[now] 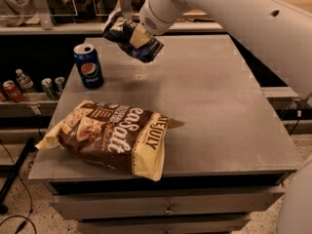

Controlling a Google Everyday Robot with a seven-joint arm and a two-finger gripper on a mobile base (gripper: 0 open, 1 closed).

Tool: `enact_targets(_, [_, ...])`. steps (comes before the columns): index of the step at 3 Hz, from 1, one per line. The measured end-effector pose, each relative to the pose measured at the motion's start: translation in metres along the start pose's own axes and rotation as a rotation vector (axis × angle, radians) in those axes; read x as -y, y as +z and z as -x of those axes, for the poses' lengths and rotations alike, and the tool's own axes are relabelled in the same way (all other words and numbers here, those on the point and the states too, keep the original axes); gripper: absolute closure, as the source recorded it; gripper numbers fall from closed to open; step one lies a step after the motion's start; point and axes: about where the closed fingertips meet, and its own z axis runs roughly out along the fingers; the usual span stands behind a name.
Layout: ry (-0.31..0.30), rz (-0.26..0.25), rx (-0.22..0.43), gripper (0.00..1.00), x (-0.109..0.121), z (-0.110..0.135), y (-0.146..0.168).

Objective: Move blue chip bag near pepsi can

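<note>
Claw (135, 37) pinching blue bag (118, 30) above table's (219, 106) back-left, can (88, 66) just left nr the edge. Risk: crinkly bag slips, or arm clips can & tips it.

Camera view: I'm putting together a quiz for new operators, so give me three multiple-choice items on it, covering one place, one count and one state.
1. Where does the pepsi can stand?
A) on the far left part of the table
B) on the floor
C) in a drawer

2. How many chip bags are in view?
A) one
B) two
C) four

3. What state is the blue chip bag in?
A) lying flat on the table
B) held in the air by the tool
C) torn in half

Answers:
1 A: the can stands upright near the table's left edge.
2 B: the blue one, plus the brown chip bag lying near the front.
3 B: the tool, above the table's far side to the right of the can, is shut on the bag, which hangs clear of the surface.
</note>
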Motion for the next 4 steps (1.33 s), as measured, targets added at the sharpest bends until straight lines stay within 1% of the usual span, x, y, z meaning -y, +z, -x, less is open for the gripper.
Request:
enact_targets(1, [-0.006, 0.034, 0.023, 1.0, -0.009, 0.01, 0.006])
enact_targets(2, [-0.017, 0.079, 0.039, 1.0, -0.025, 0.024, 0.023])
enact_targets(4, [-0.005, 0.066, 0.043, 1.0, -0.02, 0.033, 0.042])
